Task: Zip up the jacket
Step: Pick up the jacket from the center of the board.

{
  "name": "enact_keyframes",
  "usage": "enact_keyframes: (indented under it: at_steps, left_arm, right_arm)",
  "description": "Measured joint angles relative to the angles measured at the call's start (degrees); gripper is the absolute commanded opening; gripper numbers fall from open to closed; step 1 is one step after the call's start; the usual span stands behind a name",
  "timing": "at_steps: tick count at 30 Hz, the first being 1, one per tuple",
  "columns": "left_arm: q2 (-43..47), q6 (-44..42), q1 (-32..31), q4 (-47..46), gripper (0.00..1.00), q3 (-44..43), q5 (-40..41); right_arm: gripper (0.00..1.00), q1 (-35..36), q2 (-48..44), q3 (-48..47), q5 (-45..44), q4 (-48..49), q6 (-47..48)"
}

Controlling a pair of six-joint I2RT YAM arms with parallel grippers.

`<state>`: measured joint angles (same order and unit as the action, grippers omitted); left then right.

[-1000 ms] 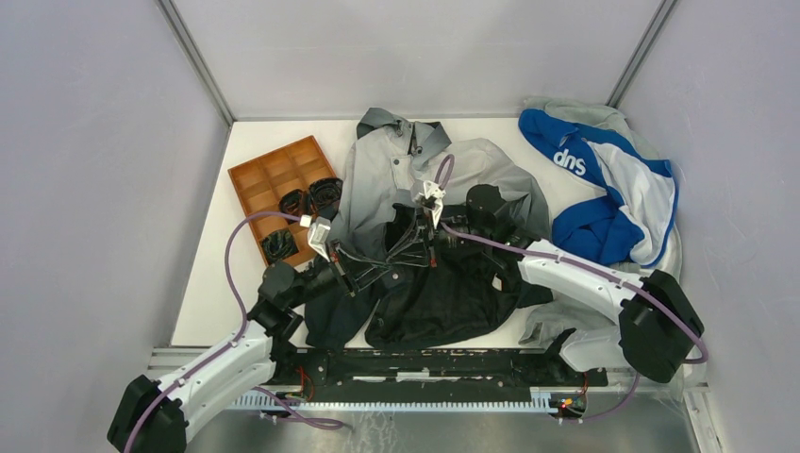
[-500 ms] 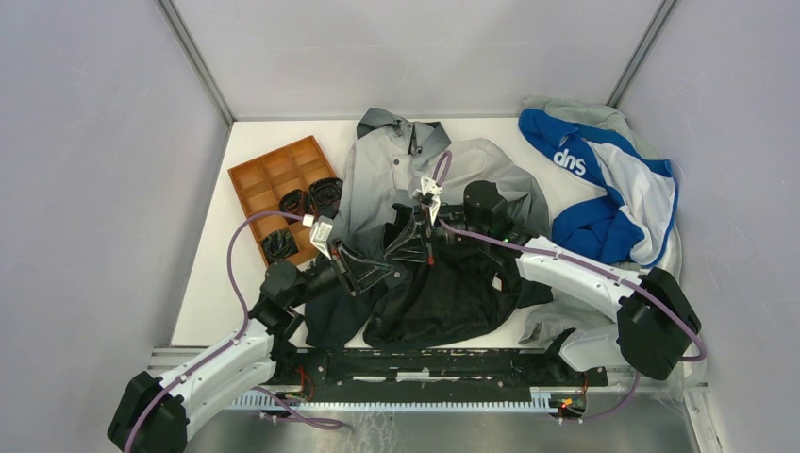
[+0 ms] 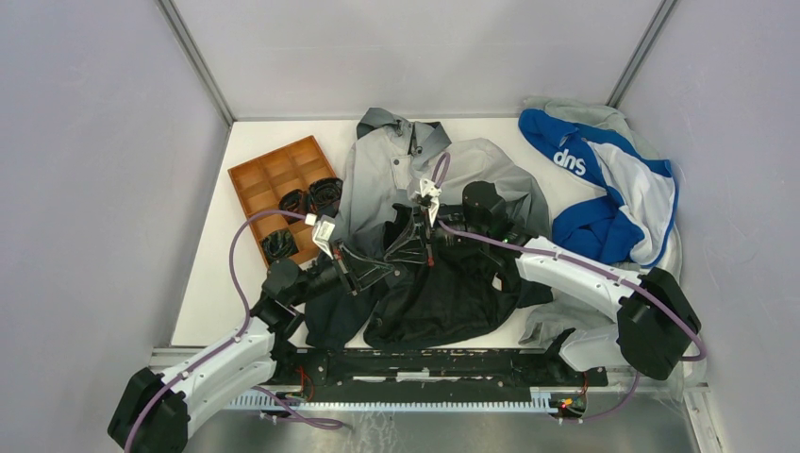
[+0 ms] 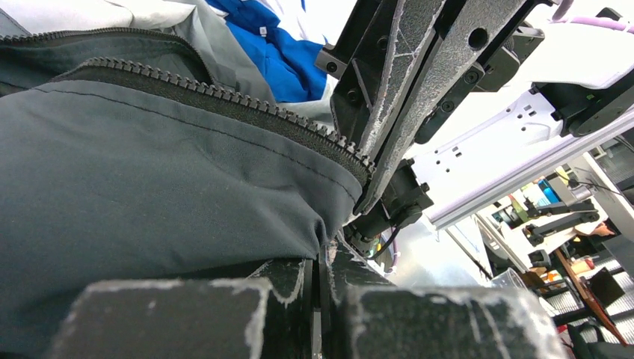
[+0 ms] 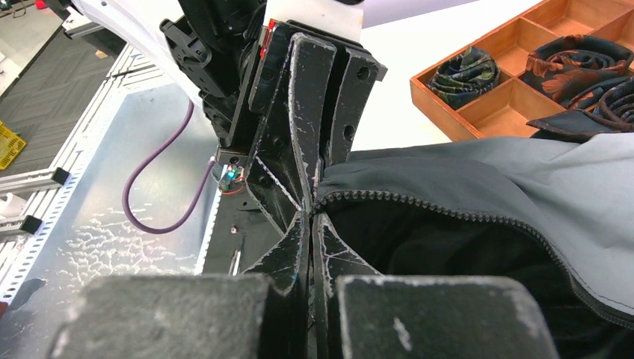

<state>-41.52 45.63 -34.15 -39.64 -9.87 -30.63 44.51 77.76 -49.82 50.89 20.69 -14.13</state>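
The jacket (image 3: pixel 443 283), light grey at the collar and dark at the hem, lies spread mid-table with its front open. In the top view my left gripper (image 3: pixel 389 268) and right gripper (image 3: pixel 400 257) meet tip to tip over the dark lower front. The left wrist view shows my left gripper (image 4: pixel 327 253) shut on a fold of dark jacket cloth (image 4: pixel 149 179), just below the zipper teeth (image 4: pixel 224 93). My right gripper (image 5: pixel 312 215) is shut on the end of the toothed zipper edge (image 5: pixel 419 203), with the left gripper's fingers (image 5: pixel 310 105) right behind it.
A brown divided tray (image 3: pixel 274 184) holding dark rolled items stands left of the jacket. A blue-and-white garment (image 3: pixel 604 184) lies at the back right over grey cloth. The metal rail (image 3: pixel 425 363) with both arm bases runs along the near edge.
My left gripper opened briefly, stayed in place, and shut again on the jacket. The right gripper closed on the zipper edge. The dark hem lies as it did before.
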Motion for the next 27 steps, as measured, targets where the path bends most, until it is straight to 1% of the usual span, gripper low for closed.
enact_keyframes:
  at_steps: [2,3,5,7,11,13,20,25,27]
  left_arm:
    - [0.00,-0.02,0.00,0.04,0.02,0.00,0.00]
    - [0.00,-0.02,0.00,0.07,0.02,0.00,0.00]
    - [0.04,-0.07,0.00,0.13,0.02,0.00,0.02]
    - [0.09,-0.07,0.00,0.33,0.02,0.00,0.02]
    - [0.83,-0.11,0.00,0.42,0.02,0.00,0.04]
    - [1.16,-0.11,0.00,0.24,0.02,0.02,0.07]
    - [1.51,-0.09,0.00,-0.33,0.02,0.70,0.28]
    - [1.90,-0.09,0.00,-0.37,0.02,0.74,0.50]
    - [2.32,-0.09,0.00,-0.37,0.02,0.79,0.57]
  right_arm:
    - [0.17,0.00,0.00,0.00,0.04,-0.24,0.17]
    - [0.25,0.00,0.00,-0.07,0.07,-0.39,0.52]
    - [0.36,0.00,0.00,-0.39,0.28,-0.83,1.14]
    - [0.41,-0.33,-0.09,-0.74,0.79,-1.14,1.75]
    - [0.49,-2.71,-1.14,-0.85,3.67,-2.93,3.98]
    - [0.51,-4.59,-2.03,-0.96,5.01,-4.98,6.21]
    - [0.56,-10.80,-6.56,-1.90,8.22,-17.22,20.11]
    - [0.66,-17.84,-8.96,-1.68,9.33,-20.83,23.96]
    - [0.66,-20.79,-10.12,-0.92,9.66,-21.22,24.65]
